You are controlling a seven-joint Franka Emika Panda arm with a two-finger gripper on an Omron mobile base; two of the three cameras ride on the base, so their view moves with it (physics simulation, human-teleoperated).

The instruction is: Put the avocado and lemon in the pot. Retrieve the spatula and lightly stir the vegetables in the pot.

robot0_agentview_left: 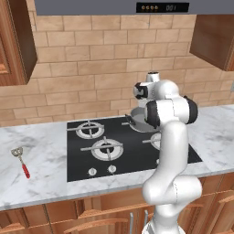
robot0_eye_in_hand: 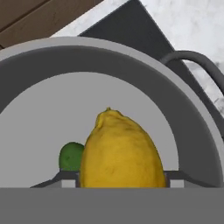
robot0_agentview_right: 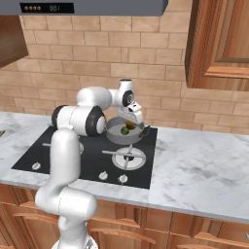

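The lemon (robot0_eye_in_hand: 120, 151) sits clamped between the gripper's (robot0_agentview_right: 130, 122) fingers, held just above the inside of the grey pot (robot0_agentview_right: 115, 136), where a small green avocado (robot0_agentview_right: 125, 130) already lies. The pot stands on the far right burner of the stove (robot0_agentview_left: 132, 153). The white arm reaches forward over it, hand pointing down, while the spatula (robot0_agentview_left: 21, 161) lies on the counter (robot0_agentview_left: 41, 183) far to the left.

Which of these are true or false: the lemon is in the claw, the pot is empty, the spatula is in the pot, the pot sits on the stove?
1. The lemon sits between the claw's fingers, over the pot. True.
2. The pot is empty. False: a small green piece already lies inside.
3. The spatula is in the pot. False: it lies on the marble counter, left of the stove.
4. The pot sits on the black stove. True.
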